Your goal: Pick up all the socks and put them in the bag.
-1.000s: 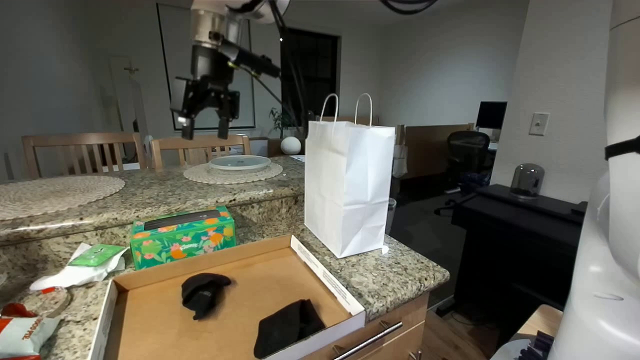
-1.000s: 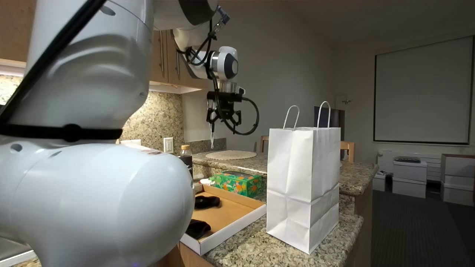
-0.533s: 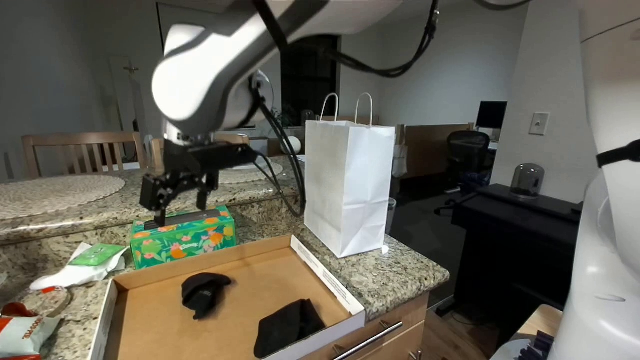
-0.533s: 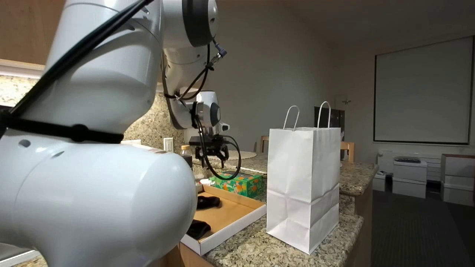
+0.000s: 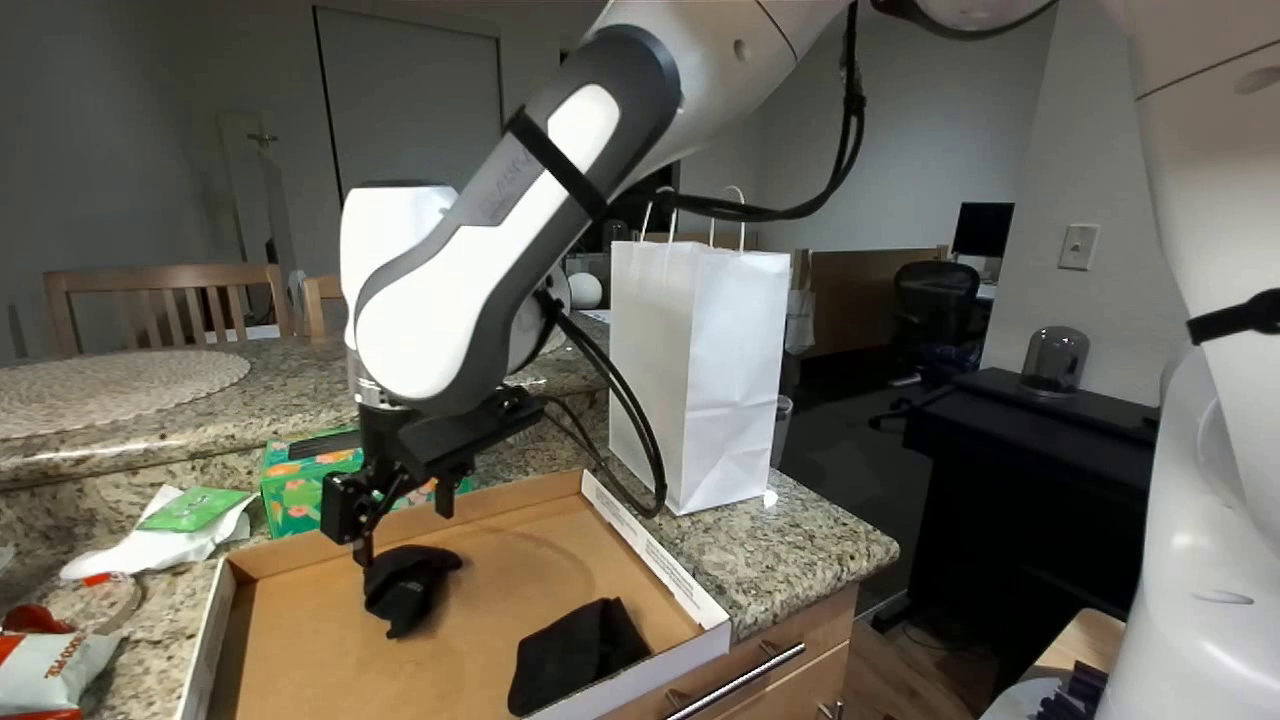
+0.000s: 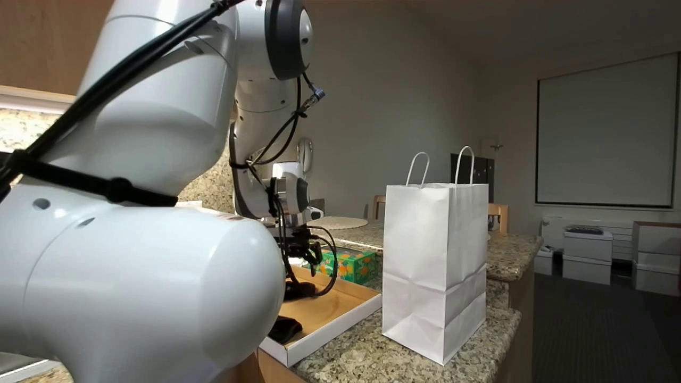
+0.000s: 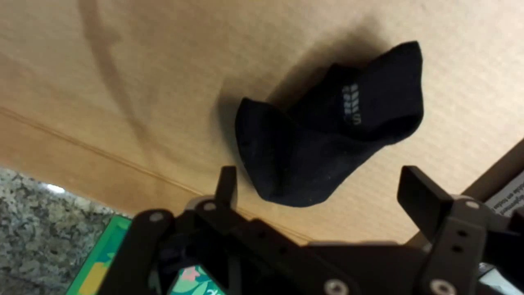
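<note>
Black fabric sock with pale lettering [image 7: 323, 139], crumpled in a shallow brown cardboard tray [image 5: 310, 650], is framed by the spread fingers of the black two-fingered gripper [image 7: 320, 180]; nothing is pinched.

Whether the cloth is touched cannot be told. It is judged light, soft and hard to damage, with little slipping expected; a hold is best taken across the bunched middle, the tips lowered almost to the cardboard, since a thin edge could be missed. Farther from the gripper, a second, flatter black sock [image 5: 580, 655] is laid just beside the tray's wall. Outside the tray, a tall white paper bag with twisted loop handles [image 5: 690, 380] is stood upright on the speckled granite counter [image 5: 820, 548].
</note>
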Robot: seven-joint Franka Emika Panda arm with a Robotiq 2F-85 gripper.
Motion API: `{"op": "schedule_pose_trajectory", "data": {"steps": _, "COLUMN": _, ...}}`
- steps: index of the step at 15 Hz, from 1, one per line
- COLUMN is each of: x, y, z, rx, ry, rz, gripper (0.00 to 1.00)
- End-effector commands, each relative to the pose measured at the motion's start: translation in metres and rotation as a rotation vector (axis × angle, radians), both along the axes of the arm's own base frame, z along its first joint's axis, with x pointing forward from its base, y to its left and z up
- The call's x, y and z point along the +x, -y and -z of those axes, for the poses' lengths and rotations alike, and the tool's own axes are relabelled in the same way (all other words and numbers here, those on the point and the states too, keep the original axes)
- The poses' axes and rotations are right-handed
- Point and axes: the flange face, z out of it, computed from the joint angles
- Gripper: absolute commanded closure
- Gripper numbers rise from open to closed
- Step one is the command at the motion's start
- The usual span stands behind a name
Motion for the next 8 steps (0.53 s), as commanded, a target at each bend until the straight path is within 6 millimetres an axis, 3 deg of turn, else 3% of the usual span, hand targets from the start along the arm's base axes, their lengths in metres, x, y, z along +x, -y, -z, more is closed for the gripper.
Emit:
{"op": "schedule_pose_trajectory", "data": {"steps": 1, "x": -0.008, "y": -0.007, "z": 0.019, "rx": 0.028, "ry": -0.052, "rz": 0.001, "gripper": 0.00}}
{"op": "schedule_pose_trajectory", "data": {"steps": 4, "x": -0.012, "y": -0.012, "z": 0.038, "rx": 0.023, "ry": -0.080, "rz": 0.007, "gripper": 0.00}}
{"op": "schedule_pose_trajectory", "data": {"steps": 5, "x": -0.012, "y": -0.011, "z": 0.043, "rx": 0.011, "ry": -0.091, "rz": 0.007, "gripper": 0.25}}
{"op": "schedule_pose_trajectory", "data": {"steps": 8, "x": -0.009, "y": -0.001, "z": 0.049, "rx": -0.009, "ry": -0.099, "rz": 0.029, "gripper": 0.40}}
